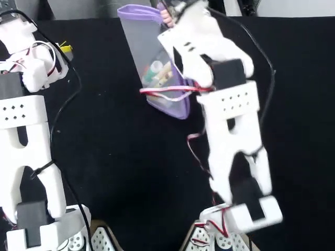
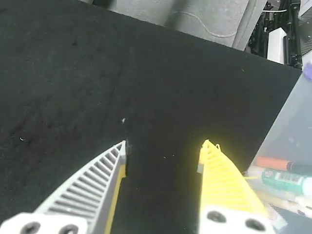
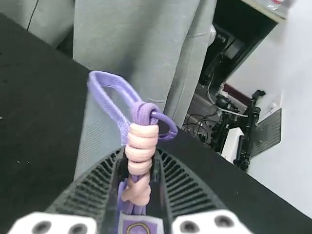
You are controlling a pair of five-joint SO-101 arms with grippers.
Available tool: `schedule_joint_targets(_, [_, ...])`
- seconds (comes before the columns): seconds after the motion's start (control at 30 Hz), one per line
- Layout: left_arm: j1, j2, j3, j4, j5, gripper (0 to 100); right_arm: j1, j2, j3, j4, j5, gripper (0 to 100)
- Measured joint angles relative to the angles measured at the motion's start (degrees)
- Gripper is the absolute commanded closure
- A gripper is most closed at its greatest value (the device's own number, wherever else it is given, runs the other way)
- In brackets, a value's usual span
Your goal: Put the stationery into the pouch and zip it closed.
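The pouch [image 1: 157, 57] is translucent with purple trim and hangs lifted above the black table, tilted. Pens and other stationery [image 1: 158, 73] lie inside it, low down. My right gripper [image 1: 168, 16] is at the pouch's top corner. In the right wrist view the right gripper [image 3: 139, 165] is shut on the pink and purple zipper pull cord [image 3: 141, 139], with the pouch [image 3: 100, 126] hanging beyond it. My left gripper [image 2: 163, 144] is open over bare table with nothing between its fingers. The pouch [image 2: 287, 146] and its pens [image 2: 285, 173] are well to the right of the yellow finger [image 2: 219, 175].
The table [image 1: 115, 157] is covered in black cloth. The left arm [image 1: 26, 120] stands along the left side, the right arm [image 1: 230, 120] in the middle right. Red and black cables hang by both arms. Grey fabric and equipment lie beyond the far edge.
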Motion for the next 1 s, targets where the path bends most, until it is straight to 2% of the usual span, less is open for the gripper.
schedule_joint_targets(0.3, [0.0, 0.0, 3.3, 0.0, 0.0, 76, -4.0, 22.9, -32.5, 12.1, 0.3, 98.7])
schedule_joint_targets(0.5, [2.9, 0.0, 6.5, 0.0, 0.1, 76, -6.5, 30.9, -49.1, 19.9, 0.3, 98.7])
schedule_joint_targets(0.8, [13.9, -0.9, 11.9, 0.0, 0.1, 76, -6.5, 31.6, -60.5, 30.8, 0.3, 98.7])
schedule_joint_targets(1.0, [21.8, -11.1, 19.7, -0.2, 0.0, 76, -6.4, 31.6, -62.0, 32.9, 0.3, 98.7])
